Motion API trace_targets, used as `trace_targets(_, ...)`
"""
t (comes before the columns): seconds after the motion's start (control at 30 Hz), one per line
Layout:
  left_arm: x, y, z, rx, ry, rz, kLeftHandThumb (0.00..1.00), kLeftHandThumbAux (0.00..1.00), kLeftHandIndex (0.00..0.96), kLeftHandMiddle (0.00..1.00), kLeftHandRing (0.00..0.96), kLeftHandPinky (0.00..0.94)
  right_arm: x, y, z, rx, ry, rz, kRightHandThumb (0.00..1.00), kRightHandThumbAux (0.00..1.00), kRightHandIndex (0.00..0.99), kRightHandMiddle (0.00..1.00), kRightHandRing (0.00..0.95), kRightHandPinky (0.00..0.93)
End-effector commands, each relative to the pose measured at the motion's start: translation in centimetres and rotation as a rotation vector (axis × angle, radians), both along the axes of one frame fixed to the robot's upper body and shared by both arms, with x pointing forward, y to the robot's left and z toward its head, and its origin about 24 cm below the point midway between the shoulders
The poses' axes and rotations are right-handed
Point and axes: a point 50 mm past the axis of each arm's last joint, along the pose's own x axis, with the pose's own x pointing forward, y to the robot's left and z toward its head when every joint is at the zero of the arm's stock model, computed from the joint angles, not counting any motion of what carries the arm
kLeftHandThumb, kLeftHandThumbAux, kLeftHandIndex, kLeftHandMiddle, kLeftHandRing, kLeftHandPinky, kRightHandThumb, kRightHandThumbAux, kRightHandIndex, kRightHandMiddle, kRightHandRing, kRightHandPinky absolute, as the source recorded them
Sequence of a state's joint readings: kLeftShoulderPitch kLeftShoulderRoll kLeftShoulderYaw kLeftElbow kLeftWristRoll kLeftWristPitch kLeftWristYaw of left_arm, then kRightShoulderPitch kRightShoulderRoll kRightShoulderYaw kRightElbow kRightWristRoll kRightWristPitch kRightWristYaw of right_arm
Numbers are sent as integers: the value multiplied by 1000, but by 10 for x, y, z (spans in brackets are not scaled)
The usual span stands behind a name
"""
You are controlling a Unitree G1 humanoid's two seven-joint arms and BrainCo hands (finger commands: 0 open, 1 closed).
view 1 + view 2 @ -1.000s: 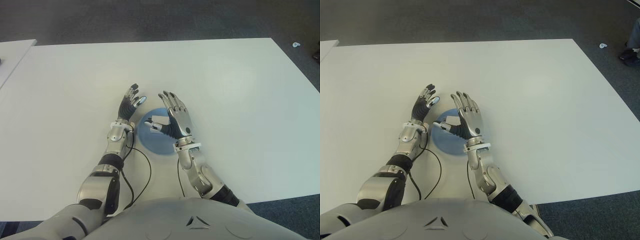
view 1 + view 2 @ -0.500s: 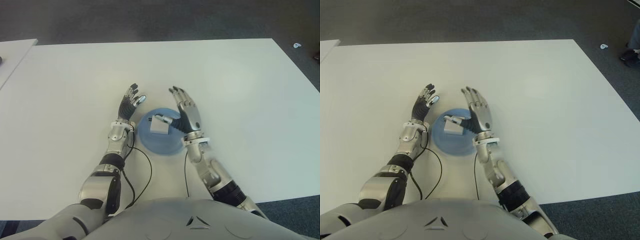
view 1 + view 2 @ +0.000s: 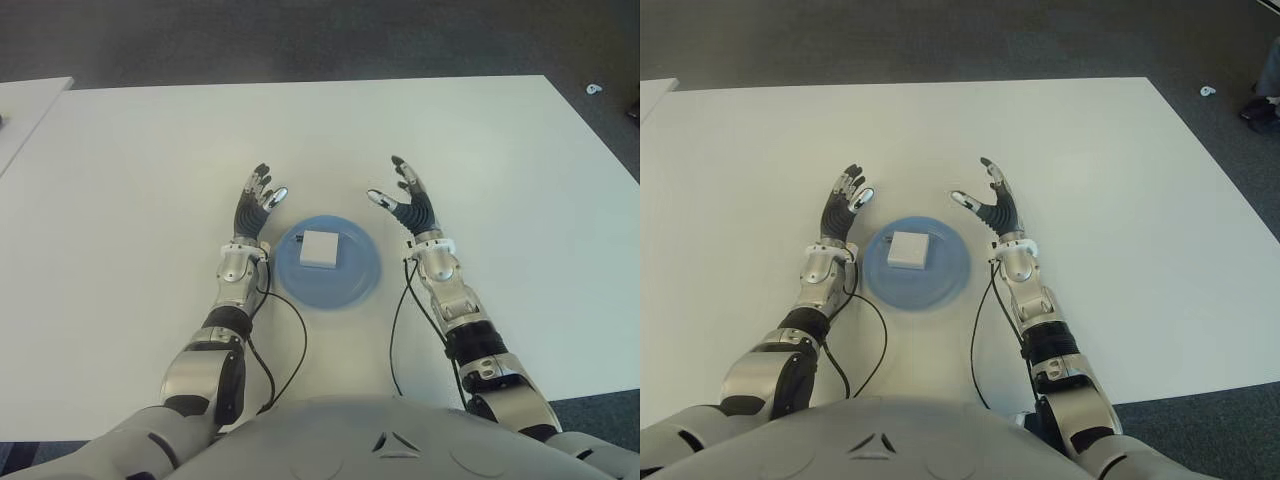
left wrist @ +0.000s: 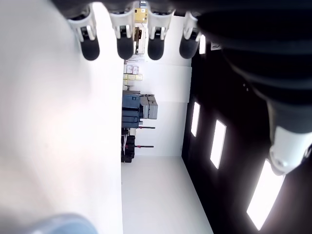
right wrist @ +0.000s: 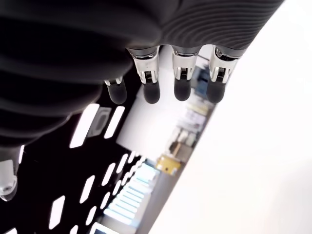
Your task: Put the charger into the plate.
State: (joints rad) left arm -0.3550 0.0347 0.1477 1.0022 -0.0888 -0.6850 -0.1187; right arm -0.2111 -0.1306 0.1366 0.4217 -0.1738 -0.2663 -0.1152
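Lying in a blue plate [image 3: 355, 285] on the white table [image 3: 500, 150] is a white charger [image 3: 320, 248]. Left hand [image 3: 258, 205] and right hand [image 3: 408, 203] flank the plate, fingers spread, holding nothing.

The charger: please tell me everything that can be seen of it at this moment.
The charger is a small white block, roughly square from above, with rounded edges and a plain, plastic-looking top. Small dark prongs stick out from its left side; no cable shows. It lies flat inside the round blue plate, a little toward the plate's far-left part, touching only the plate. Neither hand touches it: the left hand and the right hand show open on either side of the plate.
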Motion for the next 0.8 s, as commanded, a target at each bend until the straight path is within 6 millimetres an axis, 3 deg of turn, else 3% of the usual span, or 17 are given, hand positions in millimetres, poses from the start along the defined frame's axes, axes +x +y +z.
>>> trace_targets(0.03,-11,2,-15,-2,74,-2,35,583,0,0,0,24,-5,-3,-17,109,77,27,132,546,0,0,0,0)
trace_targets(0.43,-15,6,-18,-4,80,-29,32,579,0,5,3,39,-10,-5,-38,211,176,48,81,733,14,6,0,0)
trace_targets(0.8,-17,10,-18,16,86,-68,28,589,0,9,6,39,-19,-4,-58,246,230,50,60,794,46,21,0,3)
